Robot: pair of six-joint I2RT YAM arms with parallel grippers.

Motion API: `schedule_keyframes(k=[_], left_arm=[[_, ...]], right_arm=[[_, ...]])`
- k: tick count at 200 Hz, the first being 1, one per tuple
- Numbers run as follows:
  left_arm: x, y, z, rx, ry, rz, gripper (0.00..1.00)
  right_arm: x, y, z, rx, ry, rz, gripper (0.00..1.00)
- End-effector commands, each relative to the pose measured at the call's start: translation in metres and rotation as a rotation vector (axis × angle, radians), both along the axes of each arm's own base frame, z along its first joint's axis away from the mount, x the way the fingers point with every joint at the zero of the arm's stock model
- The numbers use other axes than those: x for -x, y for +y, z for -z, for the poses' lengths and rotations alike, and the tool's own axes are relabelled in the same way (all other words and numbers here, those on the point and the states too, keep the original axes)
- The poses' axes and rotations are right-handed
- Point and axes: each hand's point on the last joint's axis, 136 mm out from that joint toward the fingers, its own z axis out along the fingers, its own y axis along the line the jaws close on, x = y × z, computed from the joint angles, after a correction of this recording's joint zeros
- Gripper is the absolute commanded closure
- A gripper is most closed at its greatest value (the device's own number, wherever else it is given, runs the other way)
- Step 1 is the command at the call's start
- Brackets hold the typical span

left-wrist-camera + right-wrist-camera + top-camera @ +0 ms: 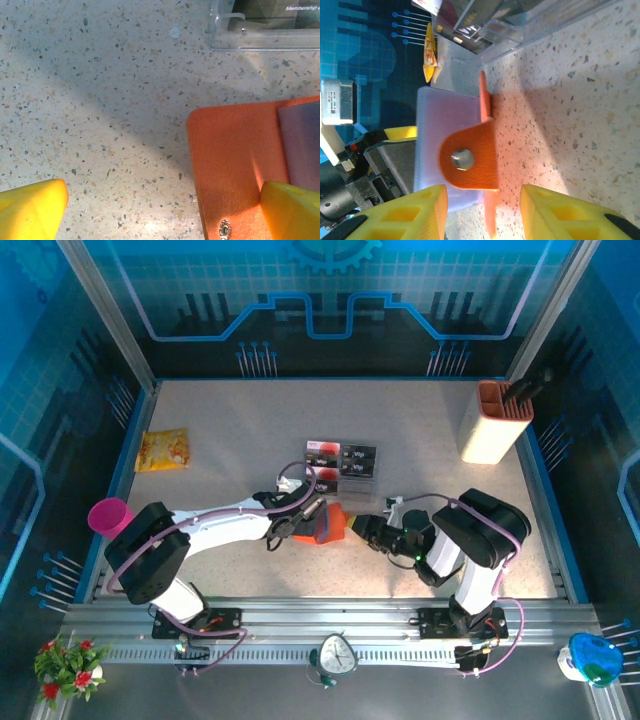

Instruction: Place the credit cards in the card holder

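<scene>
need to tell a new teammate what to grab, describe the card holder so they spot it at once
Find the middle of the speckled table, where a clear plastic tray holds dark cards. Just in front of it lies the card holder. It's the one opaque orange-red piece there, with a snap-stud tab.

Card holder (235, 165) cut off at left wrist view's right edge; clear tray (260, 42) cropped above.
</scene>
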Motion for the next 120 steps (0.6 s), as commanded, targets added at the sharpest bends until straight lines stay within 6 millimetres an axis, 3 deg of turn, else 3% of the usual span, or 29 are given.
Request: schedule_keyframes(k=[1,70,87,102,103,120], left_arm=[[-0.003,-0.002,-0.012,-0.02,-0.019,0.023,0.01],[-0.003,-0.002,-0.013,-0.031,-0.031,0.041,0.01],[-0.003,-0.002,-0.014,-0.03,-0.036,0.043,0.01],[-0.003,-0.002,-0.015,-0.026,-0.042,0.048,0.01],[-0.003,-0.002,-0.016,-0.026,-0.043,0.049,0.01],[-0.004,-0.002,-0.018,-0.02,-0.054,0.055,0.01]], right_arm=[[-0.002,-0.004,-0.007,-0.009,-0.026,0.004,0.57],[-0.001,-0.009,-0.004,0.089,-0.019,0.018,0.6],[0.001,-0.009,-0.006,0.182,-0.029,0.003,0.6],[0.002,-0.01,-0.019,0.298,-0.075,-0.015,0.59],[0.004,-0.012,-0.012,0.325,-0.052,-0.019,0.59],[0.003,-0.016,-0.031,0.451,-0.115,-0.039,0.59]])
